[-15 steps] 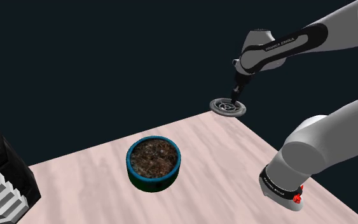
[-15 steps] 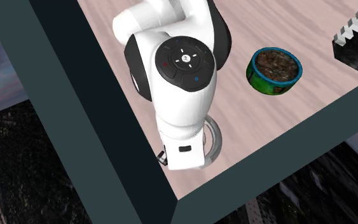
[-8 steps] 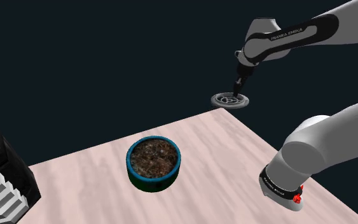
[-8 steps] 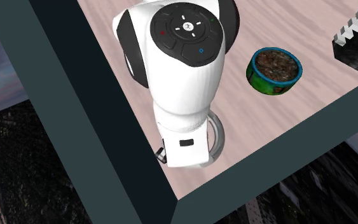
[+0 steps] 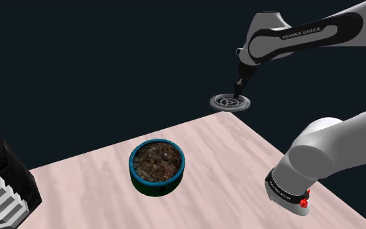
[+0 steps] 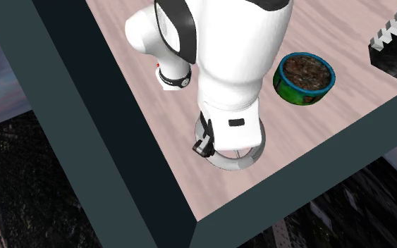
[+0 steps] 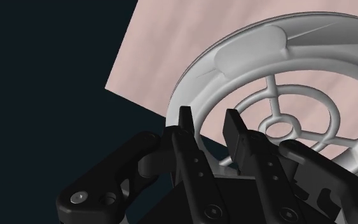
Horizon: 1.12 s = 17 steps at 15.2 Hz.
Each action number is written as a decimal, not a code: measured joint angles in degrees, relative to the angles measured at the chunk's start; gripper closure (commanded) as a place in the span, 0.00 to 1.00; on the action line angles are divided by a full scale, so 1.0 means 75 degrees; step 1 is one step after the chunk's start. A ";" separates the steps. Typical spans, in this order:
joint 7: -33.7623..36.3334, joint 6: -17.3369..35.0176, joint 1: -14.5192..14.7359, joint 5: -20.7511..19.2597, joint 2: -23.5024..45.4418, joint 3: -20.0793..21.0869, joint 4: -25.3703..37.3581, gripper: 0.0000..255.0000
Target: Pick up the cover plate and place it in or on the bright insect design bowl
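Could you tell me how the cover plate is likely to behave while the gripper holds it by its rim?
It looks stiff: the cover plate hangs flat, without sagging, from the gripper pinching one edge. With open gaps between its spokes, it is likely light for its size. Held off-centre, it might pivot or slip if swung quickly.

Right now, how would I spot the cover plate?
Look above the pale table, at its far corner in the shoulder view, where the end effector hangs. The cover plate is the grey spoked ring it clasps in the air, unlike the blue-rimmed bowl resting on it.
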 measured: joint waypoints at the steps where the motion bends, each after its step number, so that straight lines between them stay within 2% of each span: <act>1: 0.0204 -0.0066 0.0084 0.0077 -0.0112 0.0183 -0.0071 1.00; 8: 0.1573 -0.0389 0.0761 0.0736 -0.0524 0.1379 -0.0325 1.00; 17: 0.3294 -0.0588 0.1687 0.1642 -0.0313 0.2846 -0.0051 1.00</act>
